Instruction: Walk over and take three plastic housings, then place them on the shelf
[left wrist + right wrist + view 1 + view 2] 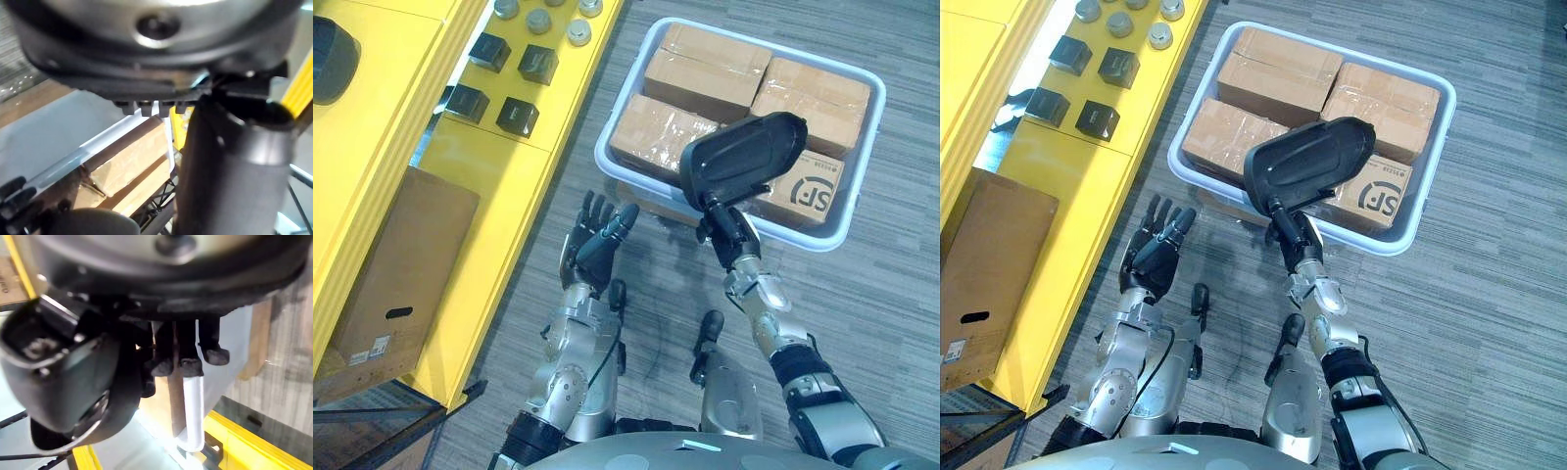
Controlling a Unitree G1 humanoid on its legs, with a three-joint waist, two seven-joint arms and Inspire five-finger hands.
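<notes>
Above bin (832,235), black housing (744,157), in right hand (729,235)

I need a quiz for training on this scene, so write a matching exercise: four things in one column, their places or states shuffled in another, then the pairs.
1 plastic housing
2 cardboard boxes
3 black cubes
4 left hand

A on the yellow shelf
B open, empty
C held in the right hand
D in the pale bin

Pairs: 1-C, 2-D, 3-A, 4-B
</notes>
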